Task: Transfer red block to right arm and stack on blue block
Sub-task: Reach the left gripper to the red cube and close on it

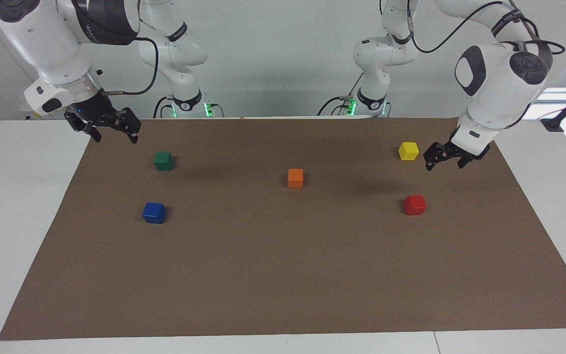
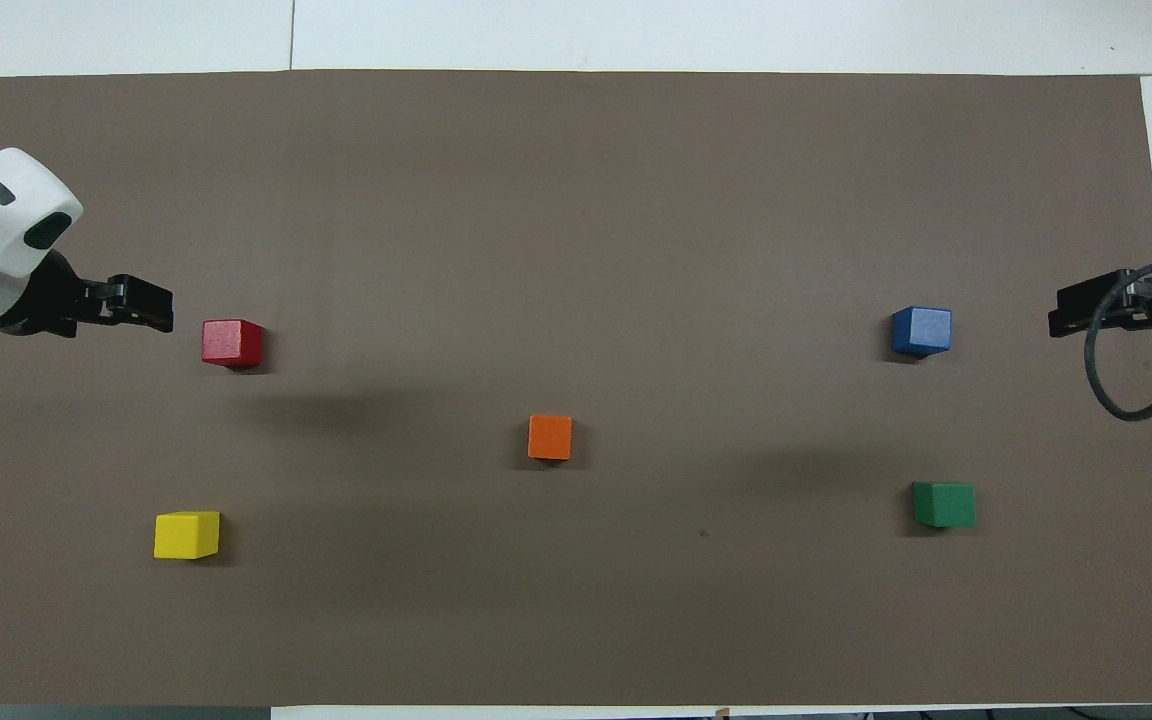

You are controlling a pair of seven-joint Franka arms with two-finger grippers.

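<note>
The red block [image 1: 414,204] [image 2: 232,342] sits on the brown mat toward the left arm's end. The blue block [image 1: 154,212] [image 2: 921,330] sits on the mat toward the right arm's end. My left gripper [image 1: 444,166] [image 2: 151,305] is open and empty. It hangs over the mat to the left arm's side of the red block, not touching it. My right gripper [image 1: 116,137] [image 2: 1061,318] is open and empty. It waits in the air over the mat's edge near the blue block.
An orange cube [image 1: 295,178] [image 2: 550,437] sits mid-mat. A yellow cube [image 1: 408,150] [image 2: 186,534] lies nearer to the robots than the red block. A green cube [image 1: 163,161] [image 2: 943,504] lies nearer to the robots than the blue block. The mat [image 1: 283,275] covers the white table.
</note>
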